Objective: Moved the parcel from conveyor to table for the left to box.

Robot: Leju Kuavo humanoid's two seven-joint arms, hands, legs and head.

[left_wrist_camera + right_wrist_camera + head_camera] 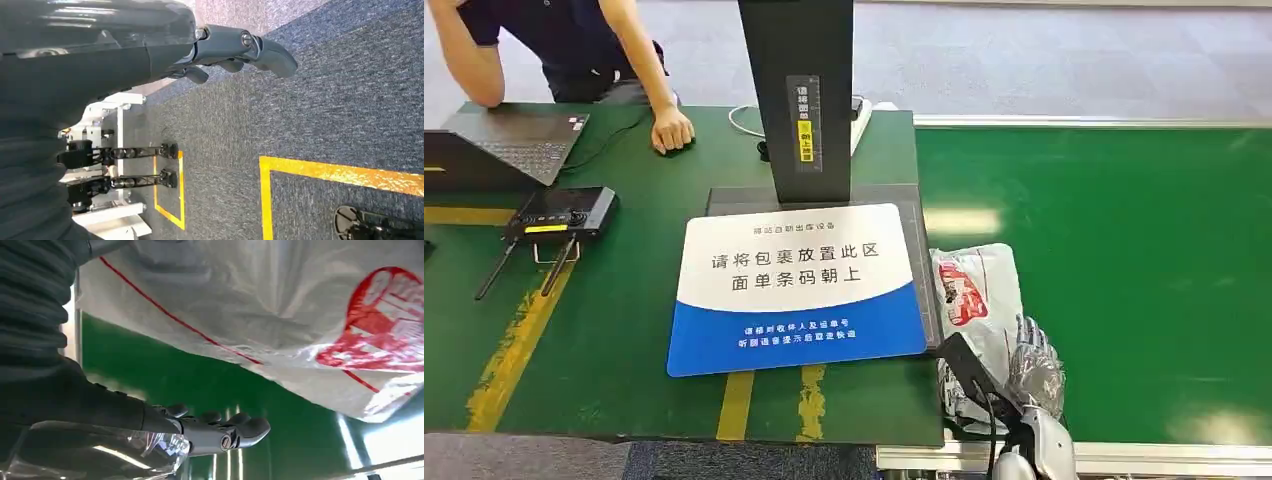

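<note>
The parcel, a white plastic bag with red print, lies on the green conveyor belt right beside the table's edge. My right hand is low over the parcel's near right part, fingers spread. In the right wrist view the parcel lies close by the right hand, with a strip of green belt between the thumb and the bag; nothing is gripped. My left hand hangs over grey carpet, holding nothing, its fingers apart.
On the green table lies a blue-and-white placement mat before a black scanner column. A laptop and an antenna controller sit at the left. A person's hand rests on the far table.
</note>
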